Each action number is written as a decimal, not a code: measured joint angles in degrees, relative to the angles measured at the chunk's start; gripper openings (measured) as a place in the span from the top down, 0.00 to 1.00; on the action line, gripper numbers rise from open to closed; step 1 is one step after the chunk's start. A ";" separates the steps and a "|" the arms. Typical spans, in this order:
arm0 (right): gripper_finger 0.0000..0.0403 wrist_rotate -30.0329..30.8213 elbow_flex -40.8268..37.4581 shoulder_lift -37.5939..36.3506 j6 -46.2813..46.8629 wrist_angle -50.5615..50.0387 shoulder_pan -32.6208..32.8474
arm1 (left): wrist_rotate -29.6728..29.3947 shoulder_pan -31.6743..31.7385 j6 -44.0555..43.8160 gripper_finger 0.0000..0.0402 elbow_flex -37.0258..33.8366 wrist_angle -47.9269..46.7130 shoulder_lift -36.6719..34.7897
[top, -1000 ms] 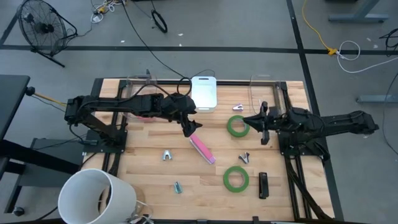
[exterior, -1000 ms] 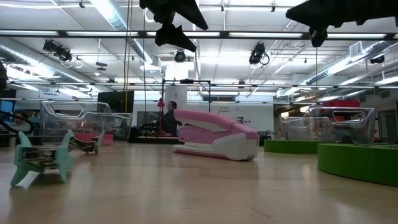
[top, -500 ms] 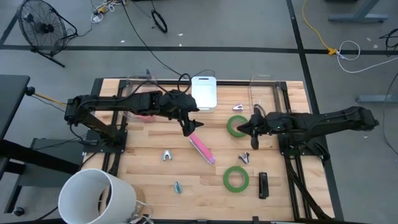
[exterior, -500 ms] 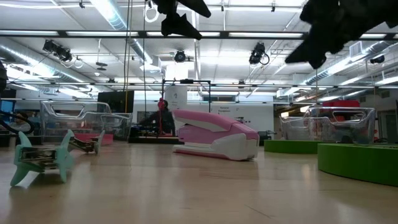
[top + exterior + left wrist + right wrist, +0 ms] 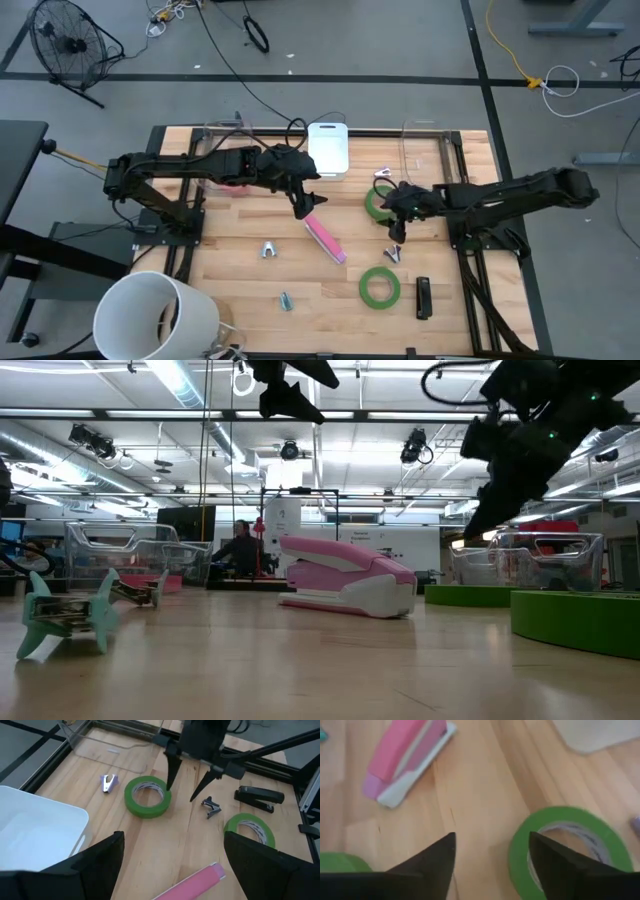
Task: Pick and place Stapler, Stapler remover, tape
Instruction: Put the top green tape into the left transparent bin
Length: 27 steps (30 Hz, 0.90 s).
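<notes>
- Right claw (image 5: 396, 212) hangs low over the tabletop (image 5: 230, 265), jaws spread wide, nothing held. In the left wrist view (image 5: 183, 790) one finger comes down at the outer edge of the nearer green tape ring (image 5: 147, 796), the other on the bare wood beside it; contact can't be confirmed.
- That same green tape ring (image 5: 380, 202) lies flat, right of centre, just left of the right claw. Right wrist view shows it (image 5: 567, 850) just ahead of the spread fingers (image 5: 432, 862).
- Second green tape ring (image 5: 379, 287) lies flat near the front edge, well apart from both claws.
- Left claw (image 5: 303, 205) hovers above the upper end of the pink stapler (image 5: 325, 240), jaws wide, empty. In the low view it sits high (image 5: 285, 400), clear of the stapler (image 5: 348, 577).
- Pink stapler lies diagonally at table centre, between the two arms.
- Black stapler (image 5: 423, 298) lies near the front right, just right of the second green ring.
- Grey staple remover (image 5: 393, 254) sits on the wood just below the right claw, between the two green rings.
- Another staple remover (image 5: 268, 249) lies left of the pink stapler; a teal one (image 5: 286, 300) lies nearer the front edge.
- Small purple-silver remover (image 5: 382, 174) lies near the back, above the first green ring.
- White bin (image 5: 328, 150) stands at back centre.
- Red-pink item (image 5: 232, 180) shows under the left arm at back left, mostly hidden; can't tell what it is.
</notes>
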 joint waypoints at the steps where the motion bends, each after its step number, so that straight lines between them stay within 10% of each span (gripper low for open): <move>1: 0.32 -0.97 0.00 0.87 0.02 0.00 -0.63 | 0.00 0.00 0.00 0.15 -0.02 0.00 0.00; 27: 0.35 -3.84 0.09 19.78 -6.38 2.69 -8.65 | 0.00 0.00 0.13 0.15 -0.02 0.04 0.00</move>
